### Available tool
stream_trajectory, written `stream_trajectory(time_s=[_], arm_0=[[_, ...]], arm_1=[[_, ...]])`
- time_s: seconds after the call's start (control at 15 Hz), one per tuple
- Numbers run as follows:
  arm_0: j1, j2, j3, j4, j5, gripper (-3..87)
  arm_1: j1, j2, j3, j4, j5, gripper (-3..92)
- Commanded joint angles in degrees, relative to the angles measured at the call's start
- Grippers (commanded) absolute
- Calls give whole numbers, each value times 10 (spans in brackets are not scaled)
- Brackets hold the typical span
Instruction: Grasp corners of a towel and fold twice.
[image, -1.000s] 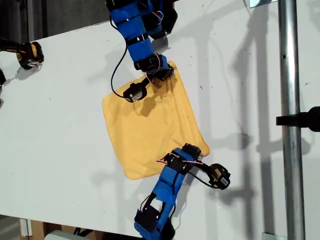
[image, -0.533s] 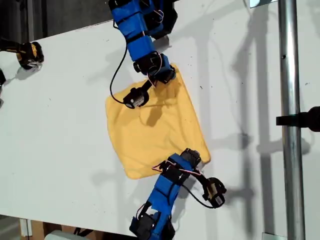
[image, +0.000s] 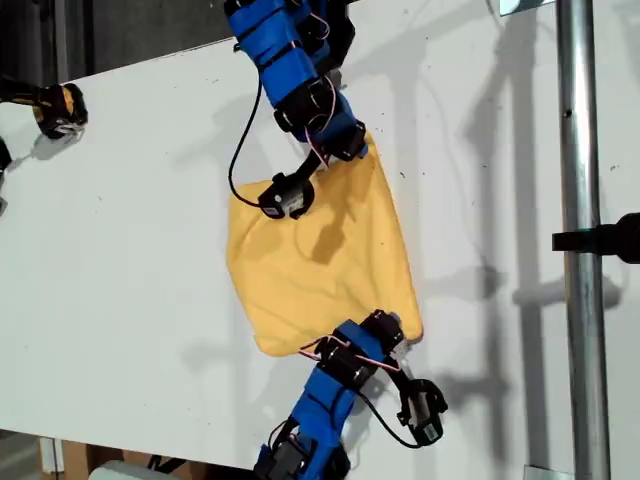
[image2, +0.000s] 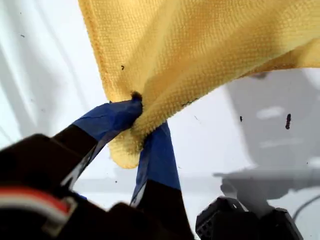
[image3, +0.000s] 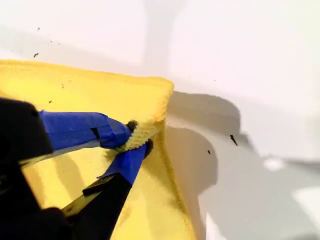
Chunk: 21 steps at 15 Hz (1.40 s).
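Towel (image: 320, 265): plain yellow-orange woven cloth, lying on the white bench (image: 130, 210). My first pincer (image2: 141, 125), blue-taped, is clamped on a bunched, lifted corner (image2: 131, 142). My second pincer (image3: 132, 139) is closed on another hemmed corner (image3: 150, 107), pinching its edge.
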Motion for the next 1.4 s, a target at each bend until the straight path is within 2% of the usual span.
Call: stream_trajectory(time_s=[0.0, 0.2, 0.47, 0.87, 1.33], arm_0=[[-17, 72, 8, 32, -3, -17], [-81, 185, 78, 48, 38, -17], [-215, 371, 298, 19, 80, -17], [-419, 514, 517, -55, 178, -17], [-606, 547, 524, -75, 312, -17]], arm_1=[[68, 33, -34, 11, -21, -1], [164, 37, -83, 39, -81, -1], [301, 32, -93, 43, -132, -1], [490, -27, -115, -62, -250, -1], [614, -137, -232, -186, -340, -1]])
